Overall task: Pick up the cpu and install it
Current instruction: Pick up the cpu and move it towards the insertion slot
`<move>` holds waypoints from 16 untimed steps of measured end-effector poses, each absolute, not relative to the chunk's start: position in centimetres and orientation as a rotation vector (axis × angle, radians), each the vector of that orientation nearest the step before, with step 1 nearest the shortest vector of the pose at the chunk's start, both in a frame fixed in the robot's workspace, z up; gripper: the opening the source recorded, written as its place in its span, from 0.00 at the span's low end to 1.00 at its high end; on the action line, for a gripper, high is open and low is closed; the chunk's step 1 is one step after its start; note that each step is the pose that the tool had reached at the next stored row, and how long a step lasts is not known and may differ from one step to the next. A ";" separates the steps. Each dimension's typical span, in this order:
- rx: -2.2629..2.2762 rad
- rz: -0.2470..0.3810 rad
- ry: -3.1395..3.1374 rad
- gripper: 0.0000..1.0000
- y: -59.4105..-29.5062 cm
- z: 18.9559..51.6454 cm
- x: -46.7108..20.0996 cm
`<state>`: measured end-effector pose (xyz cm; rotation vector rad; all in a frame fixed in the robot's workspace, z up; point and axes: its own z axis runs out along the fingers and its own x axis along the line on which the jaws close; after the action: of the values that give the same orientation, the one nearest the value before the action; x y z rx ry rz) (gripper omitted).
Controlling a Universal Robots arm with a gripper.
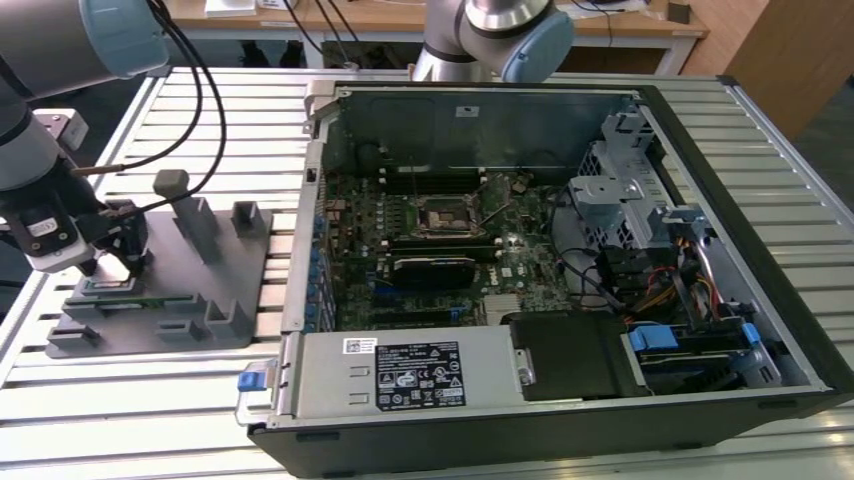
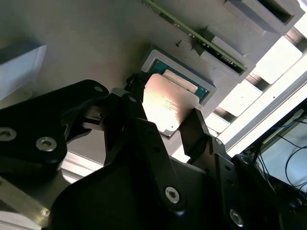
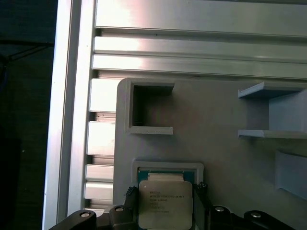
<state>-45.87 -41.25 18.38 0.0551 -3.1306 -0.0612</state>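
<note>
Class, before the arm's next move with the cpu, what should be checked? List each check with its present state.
1. Gripper centred on the cpu, straddling it: ok.
2. Grip closed on the cpu: cannot tell.
3. cpu lifted out of the grey holder tray: not yet.
4. Computer case open, motherboard exposed: ok.
5. Socket ready to take the chip: cannot tell.

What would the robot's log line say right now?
gripper: straddling cpu, closed on it or not: cannot tell | cpu: at its pocket in the grey holder tray | install: not yet done
</note>
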 end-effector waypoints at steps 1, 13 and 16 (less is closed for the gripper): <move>0.055 -0.061 -3.131 0.55 -41.2 18.4 -45.9; 0.055 -0.061 -3.131 0.54 -41.2 19.0 -45.9; 0.055 -0.061 -3.131 0.54 -41.2 19.0 -45.9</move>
<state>-45.87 -41.24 19.04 0.0551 -3.1307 -0.0607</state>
